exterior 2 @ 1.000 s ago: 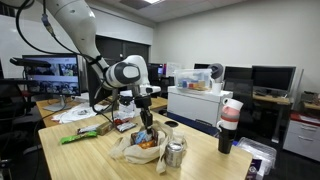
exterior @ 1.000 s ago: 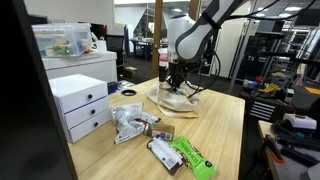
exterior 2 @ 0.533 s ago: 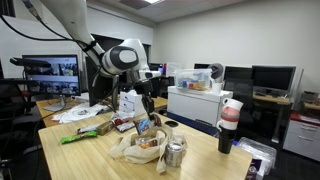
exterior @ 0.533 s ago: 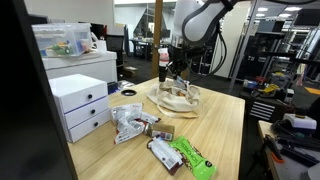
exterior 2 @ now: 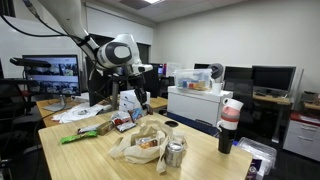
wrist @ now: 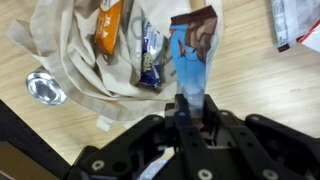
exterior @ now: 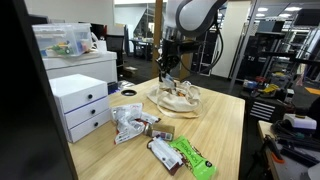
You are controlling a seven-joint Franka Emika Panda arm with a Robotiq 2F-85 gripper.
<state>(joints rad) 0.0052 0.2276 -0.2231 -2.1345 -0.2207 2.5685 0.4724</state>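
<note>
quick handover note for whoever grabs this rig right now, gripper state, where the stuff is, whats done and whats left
Gripper: jaws shut on a blue-and-brown snack packet, held in the air over the table beside the cloth bag.
In the bag: an orange packet and a dark blue packet. A metal can stands by the bag.
Done: one packet is out of the bag and gripped.
Left: it is not yet set down; two packets are in the bag.

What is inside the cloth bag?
The cloth bag holds an orange packet and a dark blue packet; its folds hide anything deeper. The gripper holds a third packet outside.
</note>
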